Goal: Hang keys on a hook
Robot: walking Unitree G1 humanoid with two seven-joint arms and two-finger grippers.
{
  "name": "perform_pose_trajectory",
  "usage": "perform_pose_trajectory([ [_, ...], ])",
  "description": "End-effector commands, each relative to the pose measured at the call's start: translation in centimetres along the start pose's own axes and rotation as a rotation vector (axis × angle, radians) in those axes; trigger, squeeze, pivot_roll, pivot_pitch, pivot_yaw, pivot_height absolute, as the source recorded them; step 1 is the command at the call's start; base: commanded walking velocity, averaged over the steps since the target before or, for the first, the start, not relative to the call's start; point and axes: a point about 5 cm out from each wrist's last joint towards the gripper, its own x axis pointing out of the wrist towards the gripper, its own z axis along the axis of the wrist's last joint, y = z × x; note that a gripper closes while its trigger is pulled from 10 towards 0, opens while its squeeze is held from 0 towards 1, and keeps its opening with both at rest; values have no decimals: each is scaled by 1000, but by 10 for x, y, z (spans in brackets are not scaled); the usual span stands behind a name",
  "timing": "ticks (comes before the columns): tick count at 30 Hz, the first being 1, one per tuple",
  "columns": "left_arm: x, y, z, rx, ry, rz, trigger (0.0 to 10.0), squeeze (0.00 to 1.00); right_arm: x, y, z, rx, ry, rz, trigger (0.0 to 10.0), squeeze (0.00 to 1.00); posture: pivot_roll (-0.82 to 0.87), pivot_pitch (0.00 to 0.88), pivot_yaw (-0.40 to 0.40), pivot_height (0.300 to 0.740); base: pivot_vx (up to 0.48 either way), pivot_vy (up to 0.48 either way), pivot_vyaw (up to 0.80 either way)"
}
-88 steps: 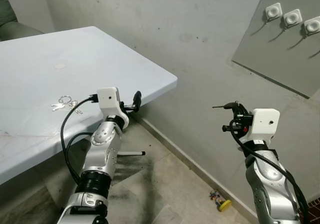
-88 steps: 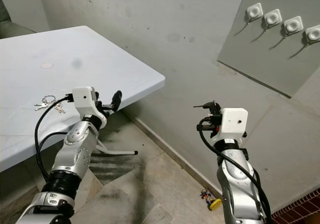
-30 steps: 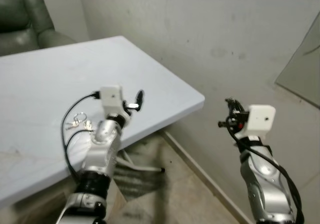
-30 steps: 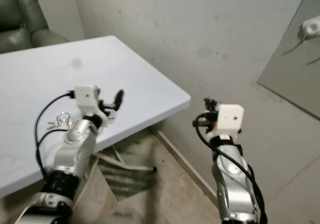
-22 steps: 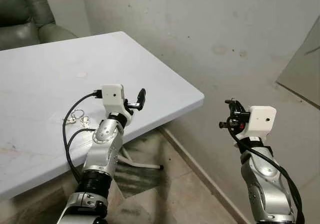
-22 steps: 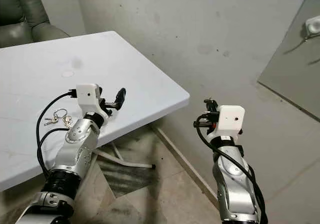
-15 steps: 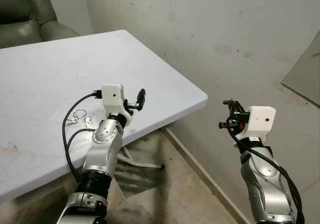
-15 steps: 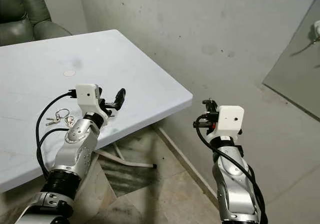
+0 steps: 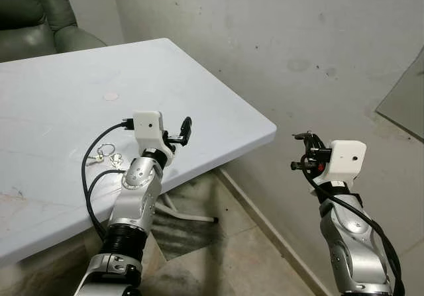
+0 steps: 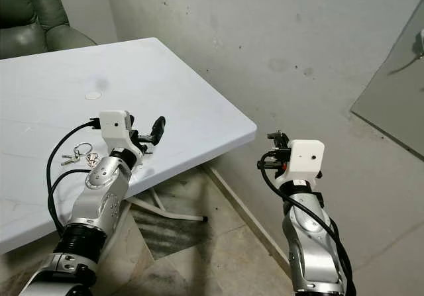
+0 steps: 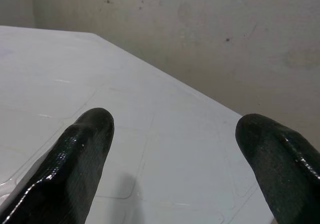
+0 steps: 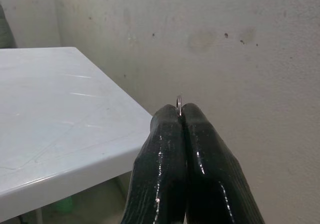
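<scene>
Here the white table (image 9: 199,104) fills the left side, the key bunch (image 9: 106,157) lying on it just beside the left arm. The left gripper (image 11: 175,144) hovers over the tabletop, fingers spread and empty — the pick-up step, apparently. The right gripper (image 12: 179,129) is clenched, a thin ring tip at its fingertips.

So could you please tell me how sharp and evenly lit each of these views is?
Left eye view: sharp, soft even light, the keys on the white table are crisp. Right eye view: equally clear, with shadow under the table. Left wrist view: the fingers are soft, close to the lens. Right wrist view: sharp fingers with glossy highlights, wall dim.
</scene>
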Motion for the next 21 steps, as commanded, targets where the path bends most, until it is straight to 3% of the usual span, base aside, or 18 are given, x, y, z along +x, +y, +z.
perform_pose_trajectory([
  [1,3,0,3,16,1,2,10000,0,2,-4,6,-5,-19,-18,10000,0,-46,0,-59,740,0,0,0],
  [21,3,-2,4,22,-15,-11,10000,0,4,-2,6,1,-20,-19,10000,0,-44,0,-57,740,0,0,0],
])
